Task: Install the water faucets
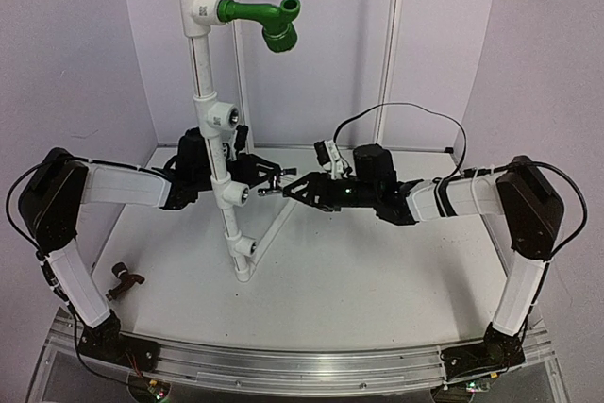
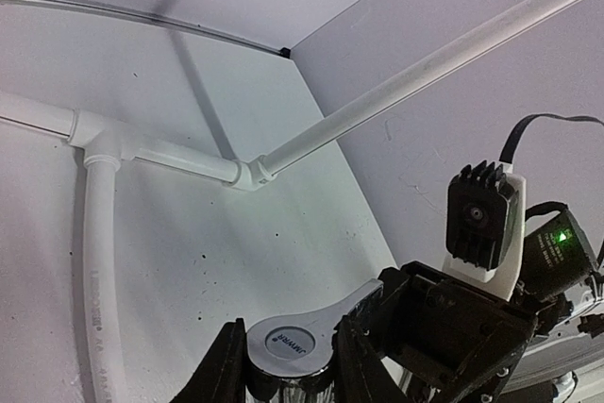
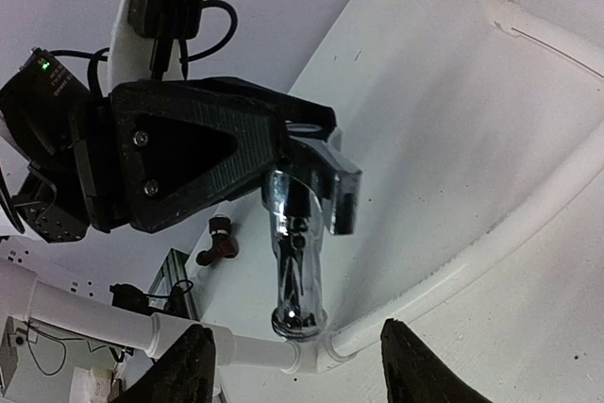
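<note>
Left gripper (image 2: 288, 377) jaws clenched on chrome faucet (image 2: 291, 339), held off the desk (image 1: 377, 271) just beside white pipe frame (image 1: 226, 186). Right gripper (image 3: 307, 365) jaws released, faucet's free end between them; we can't tell contact. Cap reads roughly "JMWHR", left wrist only. Brown faucet (image 1: 124, 278) lies near desk's left edge.

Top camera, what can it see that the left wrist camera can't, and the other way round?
Only the top camera: the green elbow high on the white pipes, the brown faucet lying on the table, and both whole arms. Only the left wrist camera: the letters on the chrome faucet, on its round top, close up between the fingers of the left gripper. Both: the white pipes, the chrome faucet, though only a small glint from above, and the right gripper beside it.
</note>
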{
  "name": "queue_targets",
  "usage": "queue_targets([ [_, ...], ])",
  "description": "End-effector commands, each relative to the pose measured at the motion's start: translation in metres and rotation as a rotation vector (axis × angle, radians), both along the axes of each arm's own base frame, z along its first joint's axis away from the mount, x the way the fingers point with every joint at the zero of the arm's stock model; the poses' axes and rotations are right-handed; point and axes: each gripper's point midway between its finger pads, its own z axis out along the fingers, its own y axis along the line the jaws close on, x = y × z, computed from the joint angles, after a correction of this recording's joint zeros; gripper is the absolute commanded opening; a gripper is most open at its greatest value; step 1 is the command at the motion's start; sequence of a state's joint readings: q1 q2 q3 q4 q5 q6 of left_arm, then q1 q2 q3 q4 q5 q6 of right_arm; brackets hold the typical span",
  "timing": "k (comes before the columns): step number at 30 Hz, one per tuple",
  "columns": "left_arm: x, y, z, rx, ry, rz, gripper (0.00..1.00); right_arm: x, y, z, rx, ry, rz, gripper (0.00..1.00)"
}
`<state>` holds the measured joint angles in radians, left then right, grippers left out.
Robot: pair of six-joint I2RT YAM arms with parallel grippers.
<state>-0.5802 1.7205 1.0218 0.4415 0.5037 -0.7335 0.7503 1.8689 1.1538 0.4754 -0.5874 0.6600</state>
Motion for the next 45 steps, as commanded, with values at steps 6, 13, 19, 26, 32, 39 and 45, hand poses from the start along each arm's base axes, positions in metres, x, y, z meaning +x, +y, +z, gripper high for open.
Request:
queue_targets([
  [6, -0.007, -0.018, 0.043, -0.101, -0.087, -0.05, 0.0, 0.004, 0.014, 0.014, 0.07, -0.064, -0.002, 0.57],
  [13, -0.023, -0.03, 0.048, -0.111, -0.105, -0.122, 0.0, 0.008, 0.019, 0.012, 0.074, -0.052, -0.002, 0.44],
  [19, -0.027, -0.029, 0.045, -0.106, -0.099, -0.131, 0.0, 0.01, 0.016, 0.017, 0.074, -0.067, -0.023, 0.28],
  [26, -0.043, -0.02, 0.051, -0.109, -0.119, -0.156, 0.38, 0.001, 0.004, 0.028, 0.07, -0.107, -0.034, 0.0],
  [32, -0.065, -0.001, 0.072, -0.134, -0.147, -0.159, 0.91, -0.021, -0.012, 0.048, 0.091, -0.156, -0.002, 0.0],
  [39, -0.086, -0.006, 0.061, -0.157, -0.07, -0.284, 0.84, -0.045, -0.015, 0.076, 0.175, -0.188, 0.084, 0.0],
  [45, -0.104, -0.007, 0.068, -0.211, -0.081, -0.375, 0.61, -0.049, -0.011, 0.092, 0.241, -0.185, 0.121, 0.0],
])
